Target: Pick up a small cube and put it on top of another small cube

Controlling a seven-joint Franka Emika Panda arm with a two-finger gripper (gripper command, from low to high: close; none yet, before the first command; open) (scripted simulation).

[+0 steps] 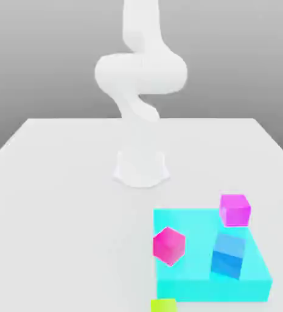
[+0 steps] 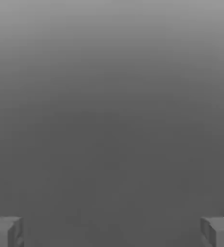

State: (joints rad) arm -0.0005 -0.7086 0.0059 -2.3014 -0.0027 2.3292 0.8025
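Your white arm (image 1: 140, 67) rears over the pale table (image 1: 52, 201), its base at the far centre; in the hand view, your gripper (image 2: 112, 232) shows jaws spread wide with nothing between them. A cyan platform (image 1: 198, 283) fills the near right, carrying a blue cube (image 1: 228, 256), a hot-pink cube (image 1: 169, 245) tilted at its left edge, and a magenta cube (image 1: 235, 209) at its far right corner; your lime cube (image 1: 163, 306) lies nearest, on the table just in front of the platform, well apart from the arm.

Lime cube (image 1: 163, 306) cut by bottom edge
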